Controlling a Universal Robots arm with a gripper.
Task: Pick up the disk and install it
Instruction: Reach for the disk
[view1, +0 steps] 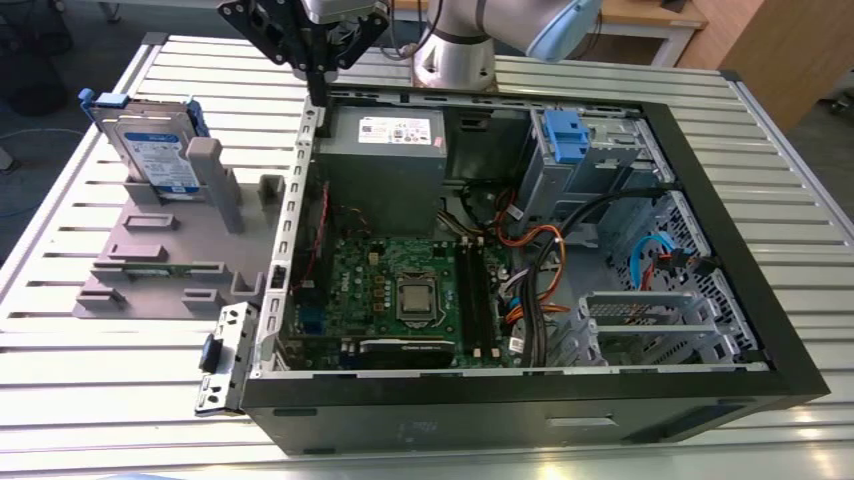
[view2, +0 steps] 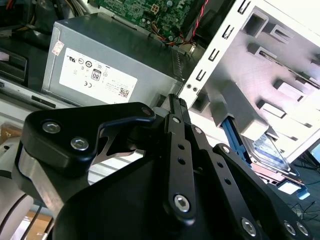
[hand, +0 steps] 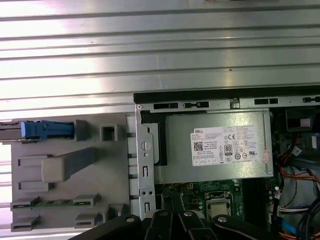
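Observation:
The disk (view1: 154, 150) is a silver drive with a white-and-blue label in a bright blue bracket. It stands on edge in a grey holder (view1: 147, 265) on the exterior view's left, beside the open computer case (view1: 534, 400). The first wrist view shows the disk (hand: 47, 130) edge-on, and the second wrist view shows the disk (view2: 272, 152) behind the holder's post. My gripper (view1: 320, 92) hangs above the case's back corner nearest the holder, right of the disk and apart from it. Its black fingers (view2: 176, 107) are closed together with nothing between them.
Inside the case are a grey power supply (view1: 387, 140) with a white sticker, a motherboard (view1: 407, 285), bundled cables (view1: 534, 250) and a drive bay with a blue latch (view1: 567, 135). Everything rests on a slatted metal table (view1: 120, 380). The arm's base (view1: 454, 60) stands behind the case.

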